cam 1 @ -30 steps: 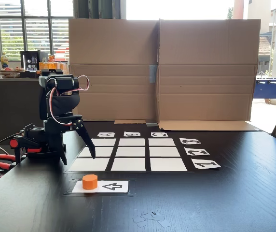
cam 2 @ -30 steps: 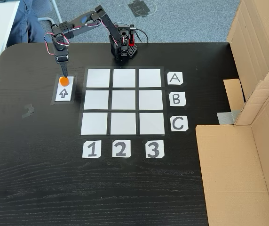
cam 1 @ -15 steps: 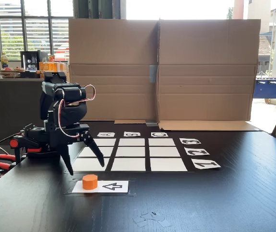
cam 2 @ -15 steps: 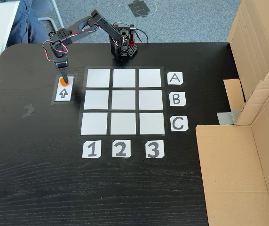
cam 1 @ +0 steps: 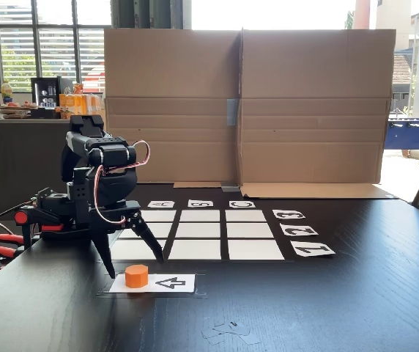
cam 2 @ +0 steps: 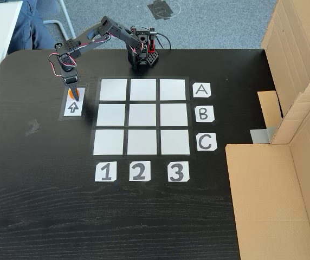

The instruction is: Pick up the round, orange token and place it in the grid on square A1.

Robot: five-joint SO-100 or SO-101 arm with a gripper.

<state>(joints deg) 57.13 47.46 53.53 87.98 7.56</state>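
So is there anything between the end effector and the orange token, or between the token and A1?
Nothing visible. The open end effector straddles the orange token on the arrow card. From there to square A1, the grid corner beside the card, only bare table shows.

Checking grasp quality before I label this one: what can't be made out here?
- Token: in the top-down fixed view, mostly covered by the gripper.
- Contact between fingers and token: side fixed view cannot settle depth.
- A, B, C tags: too foreshortened to read in the side view.
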